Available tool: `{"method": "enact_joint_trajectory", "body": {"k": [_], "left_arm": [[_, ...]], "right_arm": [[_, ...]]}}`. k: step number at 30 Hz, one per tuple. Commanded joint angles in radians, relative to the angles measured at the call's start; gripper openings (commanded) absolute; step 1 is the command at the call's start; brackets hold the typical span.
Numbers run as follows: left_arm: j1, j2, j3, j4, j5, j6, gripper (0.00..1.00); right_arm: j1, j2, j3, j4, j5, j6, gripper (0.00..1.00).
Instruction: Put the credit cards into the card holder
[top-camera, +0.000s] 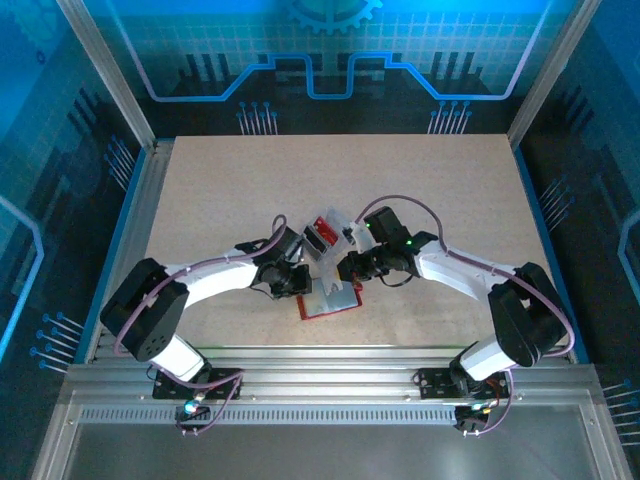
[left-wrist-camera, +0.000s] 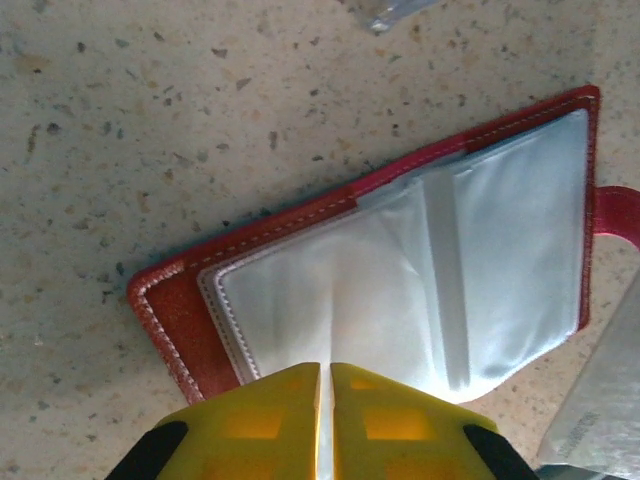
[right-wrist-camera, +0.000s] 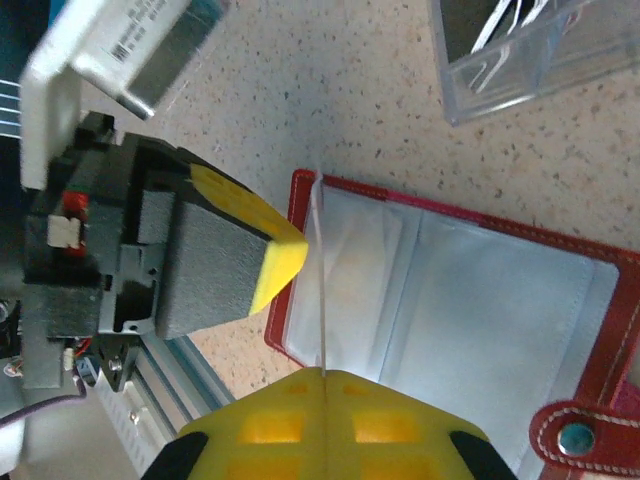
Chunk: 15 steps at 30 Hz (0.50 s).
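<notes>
Left gripper (left-wrist-camera: 326, 372) first: we see its yellow fingers nearly closed, with a thin gap between them, over the flat plastic sleeve (left-wrist-camera: 330, 290) of the open card holder (left-wrist-camera: 180, 300). Our right gripper (right-wrist-camera: 323, 383) is closed, clamping a thin pale sheet (right-wrist-camera: 321, 280) seen edge-on. That sheet runs away from the fingers to the holder's far corner, where it meets the left fingertip. We cannot tell whether it is a card or a loose leaf of the sleeve. The holder lies flat and open on the bench (left-wrist-camera: 150, 120) directly under and between the two grippers, sleeves facing up, close to the near edge in the top view. Its long axis runs roughly across from one arm to the other, slightly tilted. From the right wrist it stretches away to the right of the pinched sheet, with the snap tab (right-wrist-camera: 575, 435) at the end nearer that camera. Just beyond the holder, farther from the bases, stands a clear box (right-wrist-camera: 540, 60) holding the remaining cards (top-camera: 320, 238), red and dark. We judge the right gripper a little nearer to it. The coming move seems to turn on keeping the sheet's edge in line with the sleeve mouth.
</notes>
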Motion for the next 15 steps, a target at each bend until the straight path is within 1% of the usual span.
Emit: {"method": "enact_joint_trajectory", "body": {"k": [1, 9, 15], "left_arm": [[-0.010, 0.029, -0.027, -0.001, -0.024, 0.032, 0.11], [-0.010, 0.019, -0.066, -0.002, -0.034, 0.033, 0.11], [-0.010, 0.007, -0.087, -0.003, -0.042, 0.035, 0.11]], "right_arm": [[0.007, 0.030, -0.049, 0.103, -0.033, 0.046, 0.00], [-0.005, 0.074, -0.088, 0.169, -0.031, 0.107, 0.00], [-0.009, 0.096, -0.093, 0.170, -0.019, 0.125, 0.00]]}}
